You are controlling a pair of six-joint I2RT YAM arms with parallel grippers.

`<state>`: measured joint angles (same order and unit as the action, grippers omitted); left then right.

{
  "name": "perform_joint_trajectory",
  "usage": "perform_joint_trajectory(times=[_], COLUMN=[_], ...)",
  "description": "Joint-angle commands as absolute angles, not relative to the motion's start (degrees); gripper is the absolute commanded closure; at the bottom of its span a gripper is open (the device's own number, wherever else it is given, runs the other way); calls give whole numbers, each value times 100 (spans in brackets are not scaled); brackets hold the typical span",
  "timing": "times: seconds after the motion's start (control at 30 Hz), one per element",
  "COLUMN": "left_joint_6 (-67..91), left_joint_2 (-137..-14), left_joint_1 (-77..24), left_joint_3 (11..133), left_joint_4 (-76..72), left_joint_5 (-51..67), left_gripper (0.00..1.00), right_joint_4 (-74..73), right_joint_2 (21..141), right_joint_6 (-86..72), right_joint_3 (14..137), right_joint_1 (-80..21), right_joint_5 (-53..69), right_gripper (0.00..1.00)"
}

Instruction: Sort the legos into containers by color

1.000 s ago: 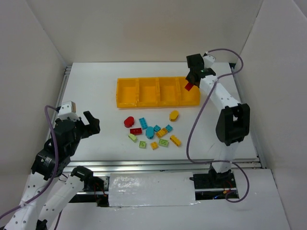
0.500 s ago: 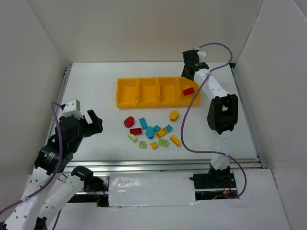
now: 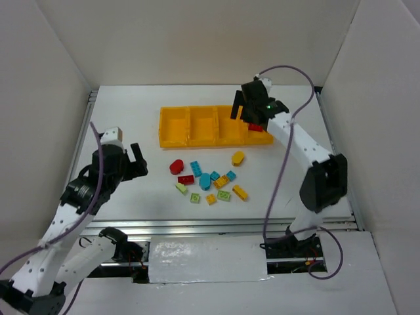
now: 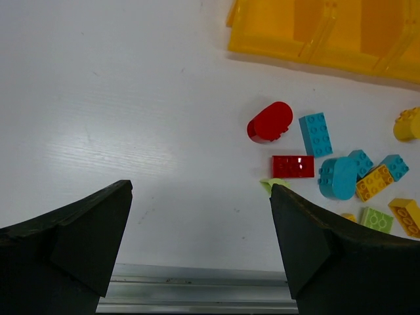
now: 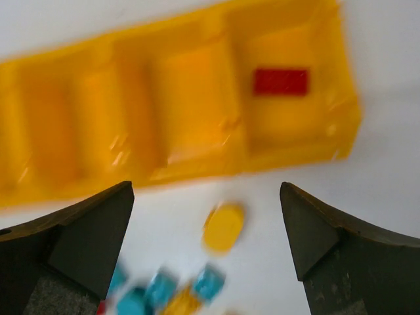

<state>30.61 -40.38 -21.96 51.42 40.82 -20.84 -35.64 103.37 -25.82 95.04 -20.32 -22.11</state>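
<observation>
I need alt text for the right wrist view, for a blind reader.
A red brick lies alone in the end compartment of a long orange-yellow tray, seen blurred from above between the two dark fingers of the open right gripper. Nearer, a yellow rounded brick and some cyan bricks lie on the white table.

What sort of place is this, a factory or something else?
Probably a robot lab test booth, not a factory: white panels box in a table, a left arm and right arm are bolted at its edge, and the work is toy bricks and a yellow tray.
</observation>
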Motion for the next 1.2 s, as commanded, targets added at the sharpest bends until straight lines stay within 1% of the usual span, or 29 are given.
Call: perform_joint_trajectory(times=[0.0,0.03,0.07,0.1,0.2,0.23,0.33,0.4,0.53,0.77,0.83,0.9,1.0,1.13,1.17], left_joint_6=[3392,3445,3471,3506,3577,3577,3473,3393,3112,2804,2795,2786,2804,2848,2856], left_joint_2=[-4929,-5157,-5638,-5886,-6816,-7029,-7916,-8199,-9059,-9615,-9764,-9852,-9932,-9949,-9941], left_joint_1=[-2232,-2232,-2250,-2267,-2320,-2338,-2373,-2408,-2417,-2434,-2435,-2435,-2435,-2452,-2461], left_joint_3=[5554,5555,5589,5625,5678,5669,5765,5801,5994,6099,6196,6231,6205,6135,6126], left_joint_4=[4070,3852,3754,3666,3210,2895,2516,2339,2075,1486,1503,1520,1468,1424,1406], left_joint_5=[-1584,-1269,-1179,-1134,-880,-748,-695,-782,-826,-703,-747,-756,-756,-668,-668], left_gripper=[1,1,0,2,5,5,6,5,6,11,14,20,26,25,21], right_joint_4=[-3235,-3078,-2963,-2875,-2593,-2532,-2496,-2531,-2443,-2382,-2399,-2408,-2443,-2452,-2452], right_joint_2=[8801,8258,8009,7746,6858,6499,5944,5688,5388,5230,5221,5194,5133,5106,5115], right_joint_6=[-2689,-2776,-2864,-2909,-3014,-3032,-3024,-3041,-3015,-2980,-2962,-2953,-2936,-2918,-2918], right_joint_3=[8347,8045,7746,7178,6297,6136,5696,5494,5142,4852,4852,4843,4834,4834,4834], right_joint_1=[-2688,-2924,-3031,-3119,-3322,-3374,-3497,-3524,-3577,-3621,-3638,-3630,-3630,-3630,-3621], right_joint_5=[-1477,-1285,-1109,-925,-213,-89,316,465,738,826,826,826,800,782,774], right_gripper=[0,0,0,1,0,0,0,0,0,0,0,0,0,0,0])
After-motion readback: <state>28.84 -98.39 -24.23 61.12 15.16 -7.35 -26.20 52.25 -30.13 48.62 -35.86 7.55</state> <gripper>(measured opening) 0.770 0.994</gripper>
